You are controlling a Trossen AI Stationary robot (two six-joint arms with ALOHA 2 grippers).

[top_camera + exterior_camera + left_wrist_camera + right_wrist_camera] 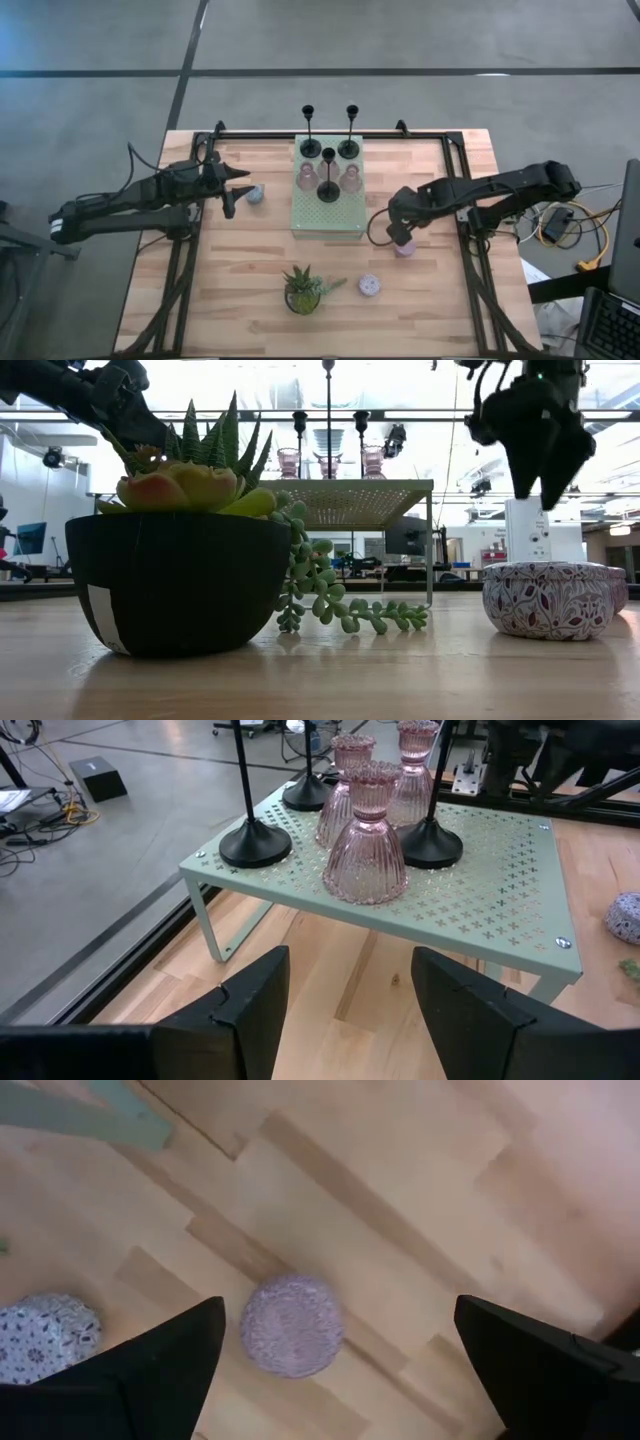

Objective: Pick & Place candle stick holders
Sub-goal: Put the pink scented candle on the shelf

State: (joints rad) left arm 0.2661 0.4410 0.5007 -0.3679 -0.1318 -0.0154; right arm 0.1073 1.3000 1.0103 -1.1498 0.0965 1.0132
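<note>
Your right end effector (402, 233) hangs spread wide in the high view, directly above the squat pink patterned cup (404, 247) on the wooden tabletop (250, 270), right of the pale green perforated riser (327, 222). Its wrist view shows that cup (292, 1325) upright, short axis vertical, off-centre between the fingers; descending could nudge it aside. Across the tabletop, your left end effector (350, 1005) stands part-open, empty, facing the riser.

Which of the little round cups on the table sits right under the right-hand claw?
The pink cup beneath the open right gripper; the lilac patterned one lies nearer the plant, the blue one far left.
</note>
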